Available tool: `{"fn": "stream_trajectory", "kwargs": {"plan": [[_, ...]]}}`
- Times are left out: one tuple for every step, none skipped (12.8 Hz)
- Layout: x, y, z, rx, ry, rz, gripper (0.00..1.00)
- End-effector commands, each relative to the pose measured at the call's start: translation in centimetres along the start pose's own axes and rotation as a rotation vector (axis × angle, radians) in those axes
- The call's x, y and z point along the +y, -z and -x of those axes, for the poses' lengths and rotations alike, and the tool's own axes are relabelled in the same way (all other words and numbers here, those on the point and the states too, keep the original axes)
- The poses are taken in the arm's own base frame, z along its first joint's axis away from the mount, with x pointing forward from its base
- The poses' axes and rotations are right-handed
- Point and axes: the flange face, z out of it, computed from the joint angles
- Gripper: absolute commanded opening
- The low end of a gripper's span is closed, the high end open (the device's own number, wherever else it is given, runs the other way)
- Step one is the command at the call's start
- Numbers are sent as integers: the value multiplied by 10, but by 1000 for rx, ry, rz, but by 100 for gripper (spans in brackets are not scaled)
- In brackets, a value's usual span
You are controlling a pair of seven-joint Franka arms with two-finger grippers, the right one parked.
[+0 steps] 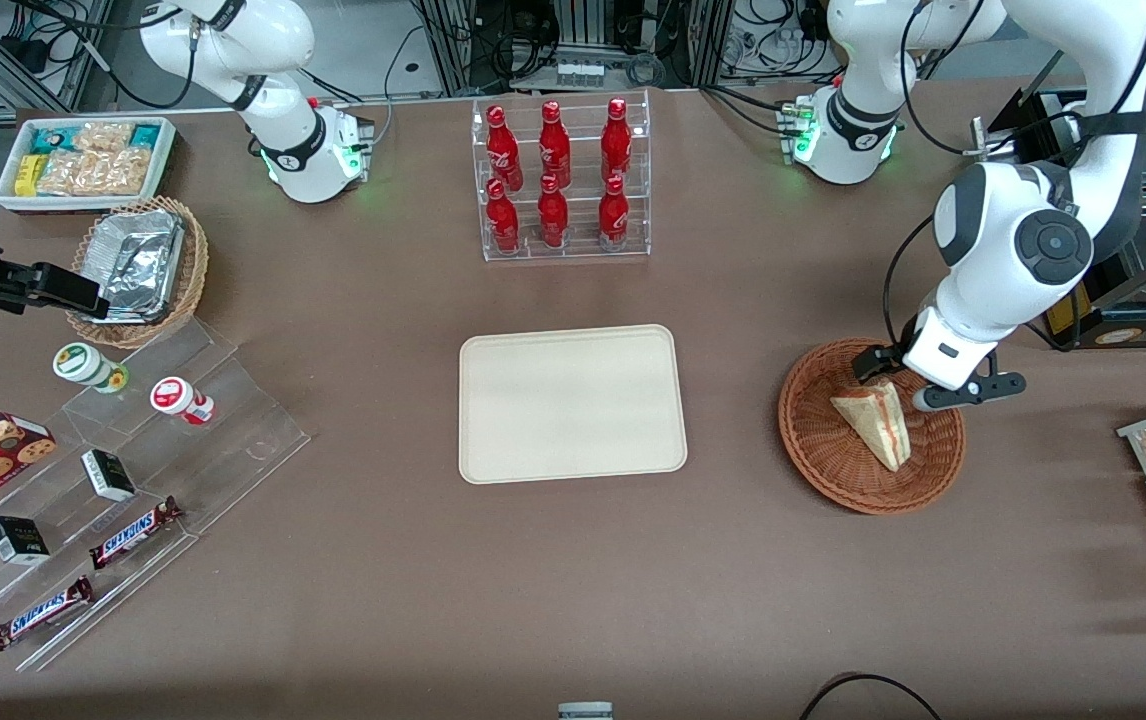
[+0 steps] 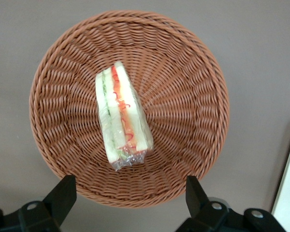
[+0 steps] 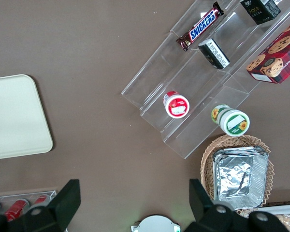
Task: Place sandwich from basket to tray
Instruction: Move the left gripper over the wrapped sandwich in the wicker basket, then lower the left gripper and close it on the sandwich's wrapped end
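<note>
Reddish-brown round woven wicker basket [image 1: 871,427] holding pale triangular sandwich wedge [image 2: 122,116] with red-green filling. Left arm's gripper [image 2: 130,193] hovering above basket, fingers spread wide, gripping nothing. Approach step underway. Next: descending, straddling wedge, closing, carrying toward flat cream-beige rectangular tray [image 1: 571,402].

White "SNICKERS" lettering runs along two brown candy bars [image 1: 136,532] [image 1: 41,612] on the clear acrylic step display [image 1: 123,480]; the right wrist view shows the same word on one bar. A small black box [image 3: 261,9] there reads roughly "FOCO". Other labels are not legible.
</note>
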Motion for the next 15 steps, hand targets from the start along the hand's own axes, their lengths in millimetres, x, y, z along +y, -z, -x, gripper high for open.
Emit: {"fn": "stream_trajectory", "kwargs": {"plan": [[3,-15,-7,28,222,25,100],[3,-17,-7,29,232,27,100],[1,-21,-8,23,236,22,100],[1,-26,-8,15,235,17,100],[-3,-32,-11,10,239,11,100],[-3,-39,-11,-1,239,5,100],[-4,-43,-12,-5,238,0,100],[-6,-48,-13,-4,243,1,100],[-10,-51,-16,1,251,1,100],[-12,-60,-17,-7,255,-2,100],[-12,-66,-19,2,260,3,100],[-12,-74,-20,-1,268,3,100],[-11,-81,-20,-1,271,6,100],[-12,-88,-20,1,278,8,100],[-12,-92,-20,-4,291,6,100]]}}
